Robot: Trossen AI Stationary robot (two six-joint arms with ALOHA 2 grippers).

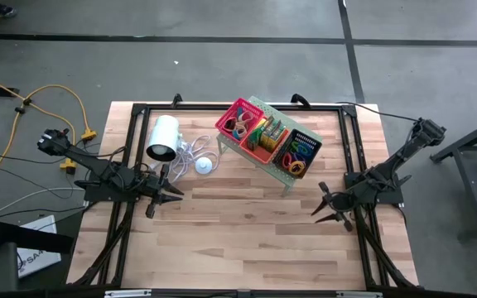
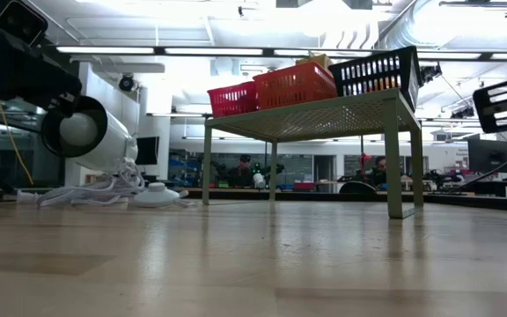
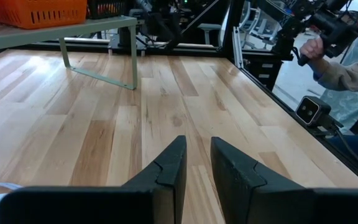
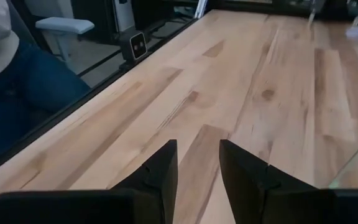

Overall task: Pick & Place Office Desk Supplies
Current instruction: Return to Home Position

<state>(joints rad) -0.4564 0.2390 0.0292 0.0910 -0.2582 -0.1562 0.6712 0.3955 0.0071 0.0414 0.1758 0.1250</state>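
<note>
Three mesh baskets stand in a row on the pale green shelf (image 1: 286, 174) at the table's far middle: a pink-red one (image 1: 237, 122), an orange-red one (image 1: 263, 138) and a black one (image 1: 298, 152). Each holds small colourful supplies. The low view shows the baskets (image 2: 294, 84) on the shelf top. My left gripper (image 3: 197, 142) hovers open over bare wood at the table's left (image 1: 171, 193). My right gripper (image 4: 197, 144) hovers open over bare wood at the right (image 1: 323, 204). Neither has anything between its fingers.
A white cylinder (image 1: 162, 137) with a coiled cord and a round white puck (image 1: 203, 165) lies left of the shelf, close to my left gripper. A black frame (image 1: 238, 108) edges the table. A person's hand (image 3: 312, 46) shows beyond the near edge, a seated leg (image 4: 30, 87) beside it.
</note>
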